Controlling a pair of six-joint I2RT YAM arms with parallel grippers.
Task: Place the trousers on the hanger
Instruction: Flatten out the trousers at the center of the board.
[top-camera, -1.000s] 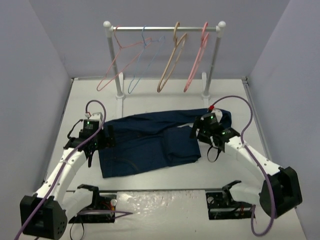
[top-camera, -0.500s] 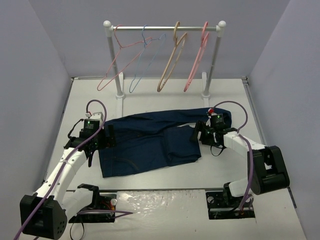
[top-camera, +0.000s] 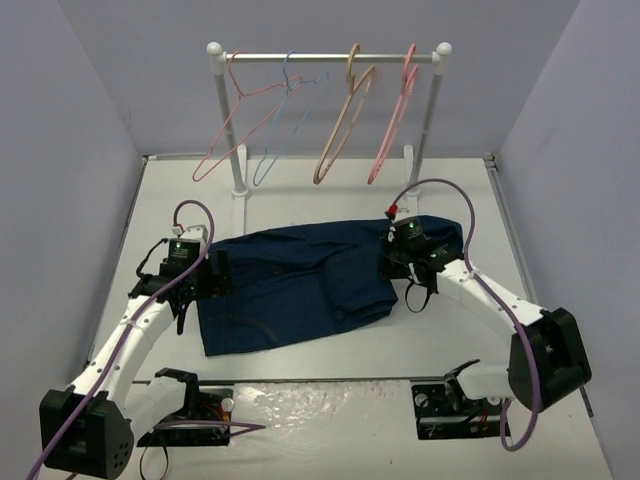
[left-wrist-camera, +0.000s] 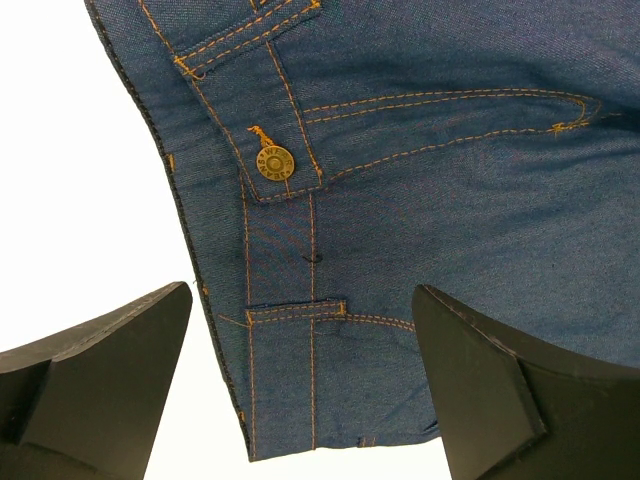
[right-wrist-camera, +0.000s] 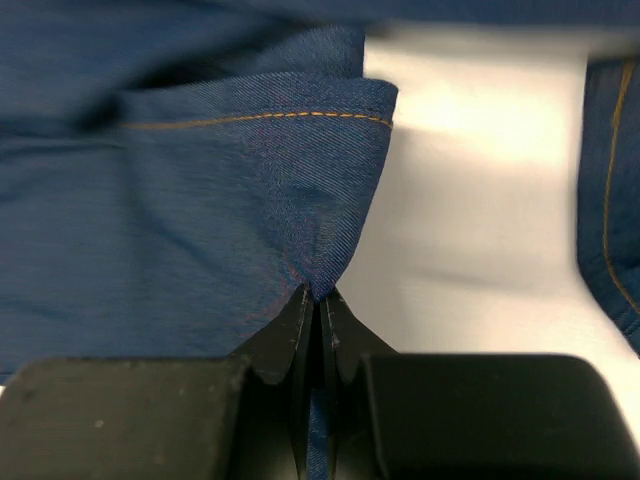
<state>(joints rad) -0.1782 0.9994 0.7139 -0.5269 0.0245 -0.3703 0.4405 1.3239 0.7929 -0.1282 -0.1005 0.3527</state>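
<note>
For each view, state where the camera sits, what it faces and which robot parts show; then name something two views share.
Top external: above and behind the robot, looking down over the trousers and the hangers on the rail; left arm and right arm show.
Left wrist: on the left arm, looking past the open left gripper at the waistband button.
Right wrist: on the right arm, facing the right gripper shut on a trouser fold.
Shared: all views show the trousers.

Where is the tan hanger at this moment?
In the top view the tan hanger hangs on the rail at the back, third from the left, between the light-blue hanger and the right pink hanger.
</note>
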